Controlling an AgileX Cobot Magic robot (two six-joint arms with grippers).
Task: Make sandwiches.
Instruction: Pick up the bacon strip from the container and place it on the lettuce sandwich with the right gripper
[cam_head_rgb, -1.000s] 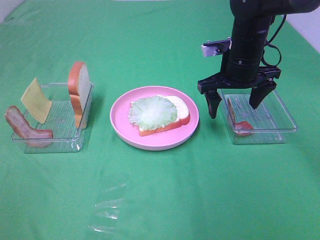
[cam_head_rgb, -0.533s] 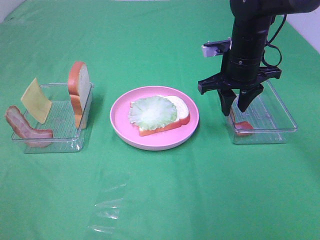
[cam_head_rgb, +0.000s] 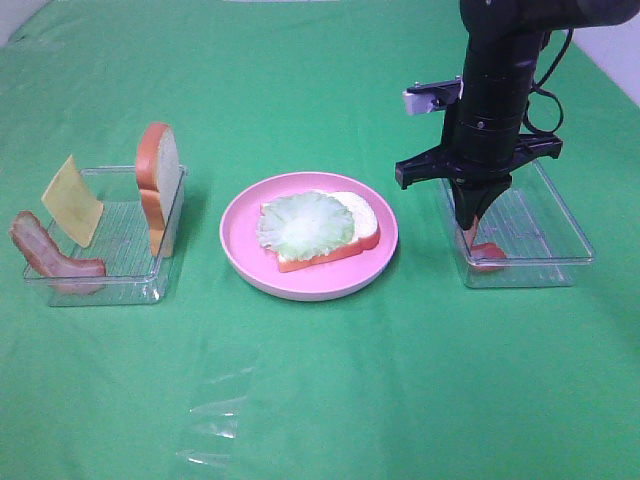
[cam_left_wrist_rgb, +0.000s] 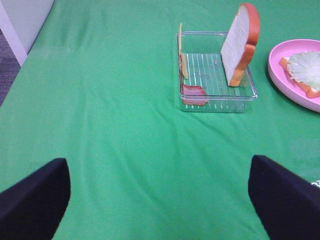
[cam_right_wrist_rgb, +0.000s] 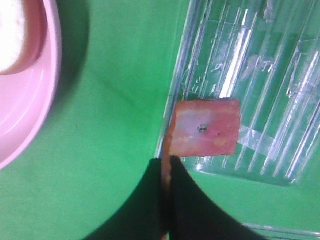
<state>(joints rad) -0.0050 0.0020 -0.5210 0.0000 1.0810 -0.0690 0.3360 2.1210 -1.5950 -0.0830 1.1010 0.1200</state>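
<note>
Right arm: the right gripper (cam_head_rgb: 474, 215) stands upright in the right tray (cam_head_rgb: 560, 215), jaws clenched on the raised thin end of a bacon strip (cam_right_wrist_rgb: 205, 129). The strip's other end lies flat on the tray floor, away from the wall nearest the pink plate (cam_head_rgb: 245, 245).
Left arm: the left gripper (cam_left_wrist_rgb: 157, 167) hangs over the green table (cam_head_rgb: 320, 400), jaws released wide with nothing between them.
Sandwich: a bread slice (cam_head_rgb: 362, 215) lies on the plate under a lettuce leaf (cam_head_rgb: 305, 222) — no bacon or cheese on it yet.
Left tray: the left tray (cam_head_rgb: 120, 240) holds an upright bread slice (cam_head_rgb: 158, 180), a cheese square (cam_head_rgb: 72, 200) and a second bacon strip (cam_head_rgb: 50, 258).
Doing it well: the pinch is on a narrow edge, so a straight, unhurried lift looks wisest. The flat end should clear the tray wall before any sideways travel, or it may snag the rim and drag the light tray. Then lay the strip flat on the lettuce.
Right wrist view: it shows the strip's edge caught between the fingers — the high camera hides that contact behind the dark jaws.
High view: it alone shows both trays, the plate and the route between them.
</note>
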